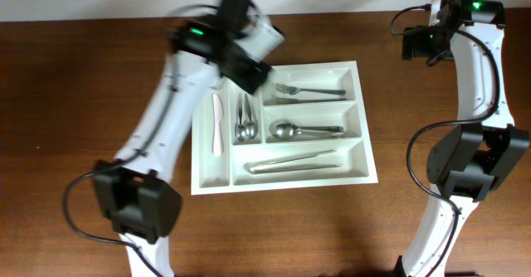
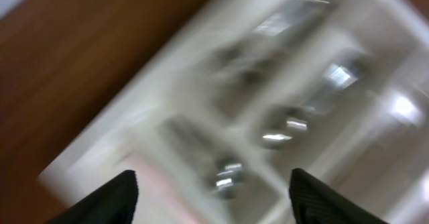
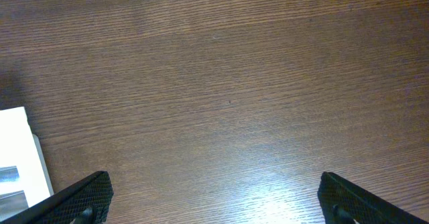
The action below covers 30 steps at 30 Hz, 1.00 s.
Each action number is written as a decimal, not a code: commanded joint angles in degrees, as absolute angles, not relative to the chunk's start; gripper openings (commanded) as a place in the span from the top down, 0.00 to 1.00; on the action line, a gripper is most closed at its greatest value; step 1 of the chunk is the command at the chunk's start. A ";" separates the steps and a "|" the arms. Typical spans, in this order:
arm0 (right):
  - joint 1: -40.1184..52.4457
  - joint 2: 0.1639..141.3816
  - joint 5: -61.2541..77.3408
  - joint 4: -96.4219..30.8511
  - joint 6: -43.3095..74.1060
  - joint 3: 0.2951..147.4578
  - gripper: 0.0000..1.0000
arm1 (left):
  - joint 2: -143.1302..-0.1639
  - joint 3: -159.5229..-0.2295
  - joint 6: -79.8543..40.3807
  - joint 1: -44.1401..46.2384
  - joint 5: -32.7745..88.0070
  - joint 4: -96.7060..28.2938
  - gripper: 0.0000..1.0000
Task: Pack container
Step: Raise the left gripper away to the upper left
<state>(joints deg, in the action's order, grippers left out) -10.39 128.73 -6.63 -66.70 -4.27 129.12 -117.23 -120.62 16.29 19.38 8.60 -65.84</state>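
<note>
The container (image 1: pixel 282 185), a white cutlery tray, lies mid-table. Its narrow upright slots hold a pale knife (image 1: pixel 217 123) and spoons (image 1: pixel 246 119). The long slots hold two forks (image 1: pixel 309 89), a spoon (image 1: pixel 305 129) and long metal pieces (image 1: pixel 294 162). My left gripper (image 1: pixel 249 70) hovers blurred over the tray's far left corner. In the left wrist view the left gripper (image 2: pixel 214 197) is open and empty above the smeared tray (image 2: pixel 100 157). My right gripper (image 3: pixel 214 197) is open over bare wood, right of the tray, whose corner (image 3: pixel 17 137) shows at the left.
The brown wooden table (image 1: pixel 66 103) surrounds the tray. The right arm's base (image 1: pixel 362 276) stands at the right, the left arm's base (image 1: pixel 137 202) at the near left. A pale wall runs along the table's far edge.
</note>
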 commanded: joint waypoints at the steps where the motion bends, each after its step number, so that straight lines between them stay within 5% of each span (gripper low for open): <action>1: -10.15 126.78 -7.35 -66.67 -3.55 130.06 0.01 | -115.52 -122.43 1.98 12.60 1.26 -66.46 0.16; 7: -10.15 126.78 -7.35 -66.67 -3.55 130.06 0.01 | -115.37 -122.48 -0.25 3.55 1.28 -66.96 0.00; 30: -10.15 126.78 -7.35 -66.67 -3.55 130.08 0.01 | -115.37 -122.48 -0.25 2.35 1.23 -68.01 0.01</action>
